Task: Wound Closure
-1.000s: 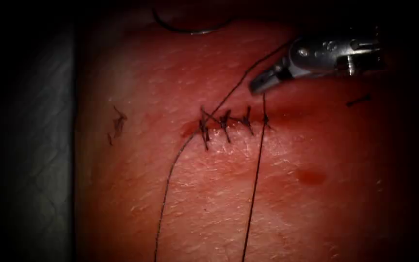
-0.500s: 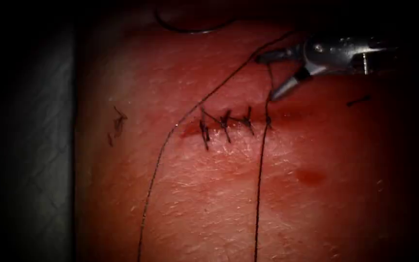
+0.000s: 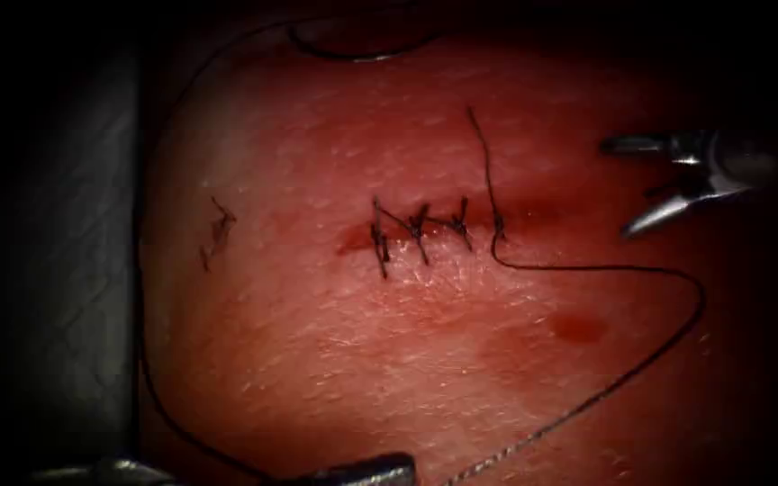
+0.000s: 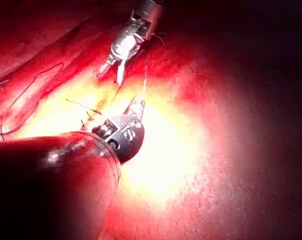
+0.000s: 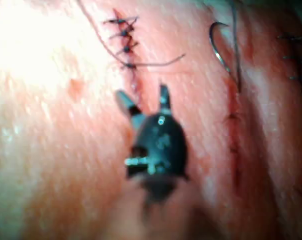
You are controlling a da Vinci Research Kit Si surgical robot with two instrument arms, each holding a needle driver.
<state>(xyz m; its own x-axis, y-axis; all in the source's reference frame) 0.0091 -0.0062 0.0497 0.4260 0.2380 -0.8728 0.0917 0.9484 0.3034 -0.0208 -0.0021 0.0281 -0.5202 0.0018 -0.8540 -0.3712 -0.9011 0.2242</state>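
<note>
Up close, right claw (image 5: 143, 102) gapes empty beside needle (image 5: 218, 52).

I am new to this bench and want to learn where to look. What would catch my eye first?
First, the row of dark stitches across the cut in the tissue. Next, the right end effector at the right, jaws open, holding nothing. The curved needle lies free at the far edge, and thread loops below the cut.

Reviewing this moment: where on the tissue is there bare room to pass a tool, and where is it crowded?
Bare: tissue below the stitched cut, left of the thread loop. Crowded: around the stitches, and by the open, empty right tool. The needle lies on the tissue's far edge. The left tool holds thread.
</note>
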